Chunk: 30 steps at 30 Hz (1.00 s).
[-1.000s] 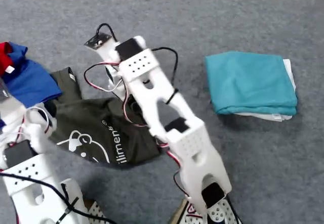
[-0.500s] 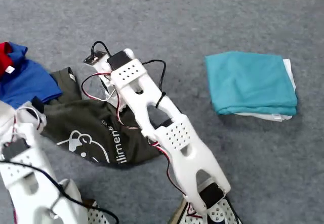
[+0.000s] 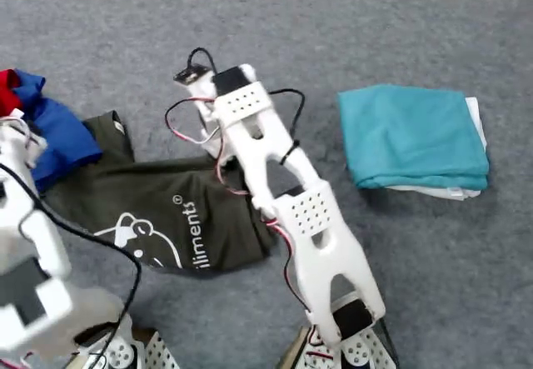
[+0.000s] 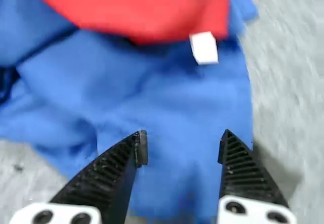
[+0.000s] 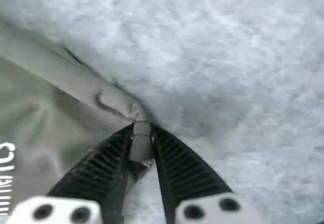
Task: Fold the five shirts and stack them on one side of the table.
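Note:
A dark olive shirt (image 3: pixel 158 211) with white print lies spread at the centre left of the table. My right gripper (image 5: pixel 142 133) is shut on a small fold of the olive shirt's edge (image 5: pixel 55 113), where cloth meets bare table. The right arm (image 3: pixel 258 148) stretches from the near edge over that shirt's far right corner. A crumpled blue shirt (image 3: pixel 54 132) and a red shirt (image 3: pixel 7 92) lie at the far left. Just above the blue shirt (image 4: pixel 152 97), my left gripper (image 4: pixel 182 140) hangs open, with the red shirt (image 4: pixel 131 4) beyond. Folded teal shirt (image 3: pixel 412 136) rests on a white one (image 3: pixel 475 115) at right.
The grey felt table (image 3: pixel 400 252) has free room in front of the folded stack and along the far side. The left arm (image 3: pixel 29 252) stands at the near left corner, and loose wires (image 3: pixel 187 123) loop beside the right arm's wrist.
The right arm came down and shut its gripper on the olive shirt's edge. The left arm left the olive shirt and moved left over the blue shirt.

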Each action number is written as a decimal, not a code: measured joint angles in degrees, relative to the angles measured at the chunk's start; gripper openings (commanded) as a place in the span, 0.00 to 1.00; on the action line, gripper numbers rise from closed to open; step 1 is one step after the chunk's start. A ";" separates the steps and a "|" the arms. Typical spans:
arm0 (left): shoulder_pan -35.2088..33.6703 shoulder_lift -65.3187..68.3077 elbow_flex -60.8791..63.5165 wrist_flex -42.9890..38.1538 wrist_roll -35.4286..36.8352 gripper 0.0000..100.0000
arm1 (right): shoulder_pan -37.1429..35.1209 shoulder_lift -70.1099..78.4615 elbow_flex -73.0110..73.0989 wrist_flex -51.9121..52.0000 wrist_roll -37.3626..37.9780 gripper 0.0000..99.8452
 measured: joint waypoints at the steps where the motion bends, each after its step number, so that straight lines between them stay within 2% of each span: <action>1: -0.44 2.90 -2.81 0.00 1.05 0.23 | 0.44 0.00 0.00 0.00 1.41 0.01; 4: -1.49 12.04 -10.73 0.00 2.55 0.18 | 0.79 0.00 0.00 0.00 5.98 0.01; 8: -4.22 23.47 -22.33 0.00 2.81 0.09 | 0.88 2.29 -0.44 0.00 8.09 0.01; 11: -6.95 31.30 -32.18 0.00 0.53 0.04 | 1.85 4.57 -1.93 -0.18 9.58 0.01; 18: -13.80 45.45 -52.84 0.35 -5.45 0.02 | 4.92 7.30 -6.07 -0.26 12.04 0.01; 21: -15.30 47.74 -59.87 5.10 -6.15 0.02 | 6.59 8.18 -7.56 -0.26 12.04 0.01; 26: -15.56 48.09 -71.82 18.81 -6.24 0.02 | 8.35 8.44 -8.26 0.09 13.45 0.01; 30: -15.56 48.09 -80.79 29.36 -6.24 0.02 | 12.48 6.33 -5.36 0.09 15.21 0.01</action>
